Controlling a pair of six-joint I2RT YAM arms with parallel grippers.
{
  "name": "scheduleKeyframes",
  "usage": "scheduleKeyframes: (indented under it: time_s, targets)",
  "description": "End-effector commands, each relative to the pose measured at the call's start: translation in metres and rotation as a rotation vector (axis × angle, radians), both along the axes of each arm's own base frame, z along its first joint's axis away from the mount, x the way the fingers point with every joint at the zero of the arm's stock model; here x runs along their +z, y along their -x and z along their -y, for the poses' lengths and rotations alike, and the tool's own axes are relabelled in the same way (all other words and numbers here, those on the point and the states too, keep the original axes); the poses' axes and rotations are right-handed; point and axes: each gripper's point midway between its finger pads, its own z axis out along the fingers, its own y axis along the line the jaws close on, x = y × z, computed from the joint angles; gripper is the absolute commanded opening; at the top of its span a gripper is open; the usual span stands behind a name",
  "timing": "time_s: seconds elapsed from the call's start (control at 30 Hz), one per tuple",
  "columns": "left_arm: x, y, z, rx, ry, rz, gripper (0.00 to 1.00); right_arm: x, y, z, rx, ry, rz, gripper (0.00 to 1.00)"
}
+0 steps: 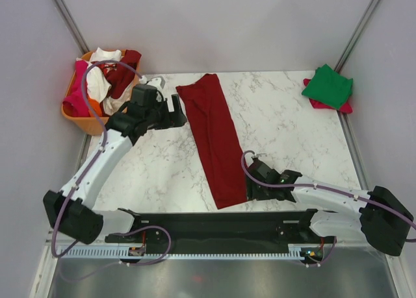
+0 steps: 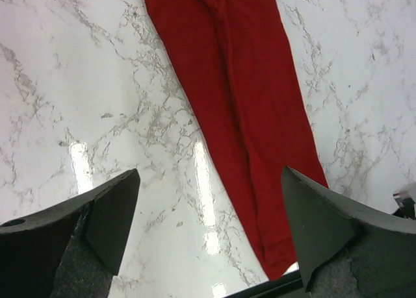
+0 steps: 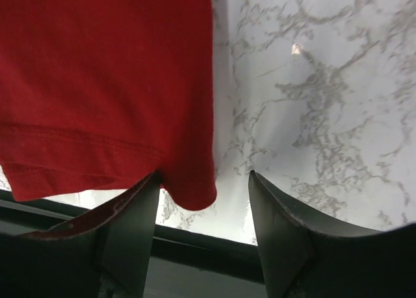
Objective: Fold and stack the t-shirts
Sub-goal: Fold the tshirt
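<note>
Your red shirt [image 1: 213, 139] lies flat on the desk [image 1: 292, 136] as a long narrow strip, running from the far middle down toward the near edge. Your right tool [image 3: 204, 176] sits low at the strip's near right corner. Its fingers are apart, and the hemmed corner lies in the gap against one finger, not pinched. Your left tool [image 1: 175, 110] is just left of the strip's far end, fingers spread wide and gripping nothing.

At the far right corner a green shirt [image 1: 328, 85] rests on a pink-red shirt [image 1: 344, 107], which is mostly covered. The other shirts [image 1: 104, 84] are bundled in the basket [image 1: 81, 124] at far left, and you cannot tell how many. The right wrist view cuts off most of the strip.
</note>
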Motion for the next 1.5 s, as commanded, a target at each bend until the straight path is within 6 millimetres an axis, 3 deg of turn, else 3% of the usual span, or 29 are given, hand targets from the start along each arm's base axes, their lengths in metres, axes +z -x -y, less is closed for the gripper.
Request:
scheduleKeyframes:
  time_s: [0.0, 0.03, 0.07, 0.1, 0.2, 0.27, 0.37, 0.4, 0.47, 0.57, 0.6, 0.67, 0.7, 0.73, 0.77, 0.8, 0.87, 0.9, 0.97, 1.0, 1.1, 1.17, 1.33, 1.4, 1.47]
  targets:
    - [0.018, 0.016, -0.009, 0.051, 0.053, 0.062, 0.96, 0.007, -0.004, -0.026, -0.018, -0.115, 0.021, 0.64]
    - [0.006, 0.022, -0.012, 0.052, 0.044, 0.041, 0.96, 0.008, -0.006, -0.026, -0.025, -0.113, 0.03, 0.63]
    - [0.009, 0.027, -0.018, 0.07, 0.034, 0.059, 0.96, 0.008, -0.007, -0.026, -0.025, -0.112, 0.034, 0.62]
    - [0.007, 0.029, -0.02, 0.072, 0.029, 0.061, 0.96, 0.008, -0.007, -0.025, -0.027, -0.107, 0.037, 0.51]
    - [-0.002, 0.04, -0.024, 0.068, 0.026, 0.052, 0.96, 0.002, -0.008, -0.02, -0.035, -0.081, 0.037, 0.29]
    - [-0.011, 0.047, -0.025, 0.065, 0.026, 0.032, 0.96, -0.001, -0.007, -0.02, -0.035, -0.074, 0.028, 0.26]
    - [-0.019, 0.053, -0.026, 0.066, 0.028, 0.017, 0.96, -0.003, -0.005, -0.02, -0.037, -0.083, 0.024, 0.11]
    - [-0.02, 0.056, -0.026, 0.061, 0.031, 0.015, 0.96, -0.005, -0.003, -0.02, -0.034, -0.089, 0.019, 0.0]
    - [-0.026, 0.061, -0.028, 0.067, 0.033, 0.001, 0.95, -0.002, -0.001, -0.028, -0.027, -0.129, 0.017, 0.0]
    - [-0.039, 0.076, -0.021, 0.045, 0.073, -0.041, 0.95, 0.007, 0.011, -0.057, 0.023, -0.258, -0.003, 0.0]
    - [-0.051, 0.084, -0.019, 0.032, 0.08, -0.075, 0.94, 0.013, 0.022, -0.078, 0.044, -0.35, -0.03, 0.0]
    - [-0.062, 0.096, -0.012, 0.01, 0.095, -0.118, 0.93, 0.021, 0.037, -0.102, 0.076, -0.431, -0.055, 0.0]
    - [-0.067, 0.102, -0.009, -0.003, 0.098, -0.134, 0.93, 0.031, 0.055, -0.123, 0.128, -0.473, -0.074, 0.0]
    - [-0.079, 0.113, -0.006, -0.016, 0.095, -0.167, 0.92, 0.029, 0.062, -0.137, 0.154, -0.473, -0.077, 0.0]
    - [-0.086, 0.119, -0.006, -0.018, 0.09, -0.185, 0.92, 0.031, 0.084, -0.15, 0.227, -0.471, -0.09, 0.0]
    - [-0.098, 0.128, -0.008, -0.016, 0.074, -0.219, 0.92, 0.032, 0.09, -0.167, 0.256, -0.452, -0.093, 0.0]
    - [-0.103, 0.139, -0.007, -0.021, 0.076, -0.236, 0.92, 0.028, 0.094, -0.175, 0.267, -0.398, -0.075, 0.0]
    - [-0.104, 0.144, -0.009, -0.015, 0.062, -0.238, 0.92, 0.029, 0.098, -0.181, 0.277, -0.381, -0.064, 0.07]
    - [-0.097, 0.152, -0.002, -0.032, 0.079, -0.235, 0.92, 0.024, 0.094, -0.174, 0.253, -0.334, -0.045, 0.22]
    - [-0.092, 0.153, 0.0, -0.036, 0.087, -0.233, 0.92, 0.025, 0.091, -0.165, 0.238, -0.293, -0.038, 0.43]
    - [-0.094, 0.158, -0.007, -0.005, 0.065, -0.254, 0.92, 0.032, 0.076, -0.138, 0.177, -0.196, 0.035, 0.84]
    - [-0.101, 0.166, -0.011, 0.036, 0.06, -0.29, 0.92, 0.038, 0.072, -0.128, 0.168, -0.175, 0.058, 0.89]
    - [-0.125, 0.189, -0.006, 0.056, 0.054, -0.365, 0.92, 0.048, 0.07, -0.103, 0.135, -0.189, 0.085, 0.87]
    - [-0.142, 0.207, -0.002, -0.005, 0.011, -0.401, 0.92, 0.046, 0.071, -0.099, 0.126, -0.209, 0.085, 0.82]
    - [-0.153, 0.225, 0.003, -0.078, -0.027, -0.425, 0.92, 0.049, 0.076, -0.111, 0.148, -0.274, 0.068, 0.81]
